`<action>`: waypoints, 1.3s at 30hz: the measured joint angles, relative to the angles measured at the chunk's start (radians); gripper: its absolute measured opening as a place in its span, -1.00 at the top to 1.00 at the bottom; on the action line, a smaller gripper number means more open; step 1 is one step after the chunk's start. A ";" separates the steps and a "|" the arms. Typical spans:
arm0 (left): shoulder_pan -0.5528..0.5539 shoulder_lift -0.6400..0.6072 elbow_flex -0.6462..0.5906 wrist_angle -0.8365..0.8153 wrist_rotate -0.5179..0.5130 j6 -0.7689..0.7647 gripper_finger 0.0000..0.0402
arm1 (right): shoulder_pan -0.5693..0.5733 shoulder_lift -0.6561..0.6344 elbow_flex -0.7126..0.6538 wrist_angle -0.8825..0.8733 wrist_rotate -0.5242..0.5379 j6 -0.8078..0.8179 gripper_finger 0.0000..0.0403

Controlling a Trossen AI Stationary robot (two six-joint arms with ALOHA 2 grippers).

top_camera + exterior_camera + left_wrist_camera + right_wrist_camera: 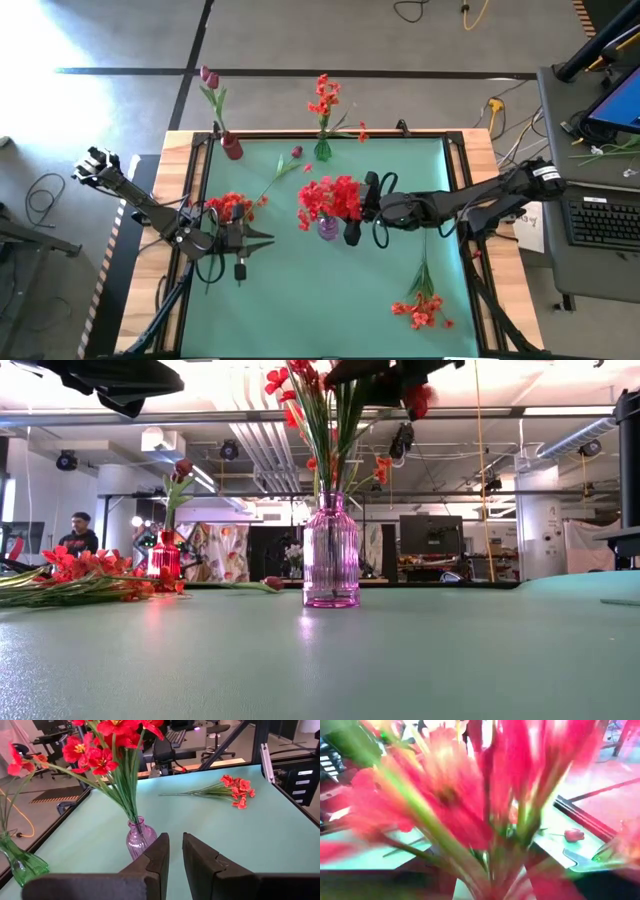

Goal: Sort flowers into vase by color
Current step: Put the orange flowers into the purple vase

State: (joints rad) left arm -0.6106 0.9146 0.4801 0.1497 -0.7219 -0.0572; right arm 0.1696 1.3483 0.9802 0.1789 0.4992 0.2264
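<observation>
Red silk blooms (328, 199) sit bunched in the ribbed purple glass vase (328, 228) at table centre, right gripper (362, 207) at its 3 o'clock with fingers part-open, probably letting go; left gripper (262, 237), at 9 o'clock, waits pinched together.

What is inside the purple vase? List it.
The purple vase holds a bunch of red flowers on green stems, upright through its neck. The stem ends at the bottom cannot be made out through the ribbed glass.
</observation>
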 joint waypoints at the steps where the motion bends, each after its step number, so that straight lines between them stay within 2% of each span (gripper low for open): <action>1: 0.000 0.000 0.000 0.000 -0.005 -0.004 0.81 | 0.000 0.000 0.000 0.002 0.000 0.000 0.04; 10: 0.000 0.000 0.000 0.000 -0.005 -0.015 0.81 | 0.000 -0.009 0.000 -0.021 -0.003 -0.013 -0.07; 21: 0.000 0.000 0.000 -0.001 -0.007 -0.048 0.81 | 0.000 -0.070 0.000 -0.108 -0.003 0.008 -0.51; 25: 0.000 0.000 0.000 -0.002 -0.051 -0.072 0.81 | 0.003 -0.095 0.000 -0.148 -0.003 0.020 -0.62; 30: 0.000 0.000 0.000 -0.001 -0.065 -0.094 0.81 | 0.003 -0.127 0.000 -0.192 -0.006 0.038 -0.68; 39: 0.000 0.000 0.000 0.010 -0.082 -0.114 0.81 | 0.003 -0.163 0.000 -0.197 -0.058 0.044 -0.67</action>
State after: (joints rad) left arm -0.6106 0.9150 0.4801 0.1595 -0.8041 -0.1715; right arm 0.1722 1.1849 0.9802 -0.0177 0.4407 0.2703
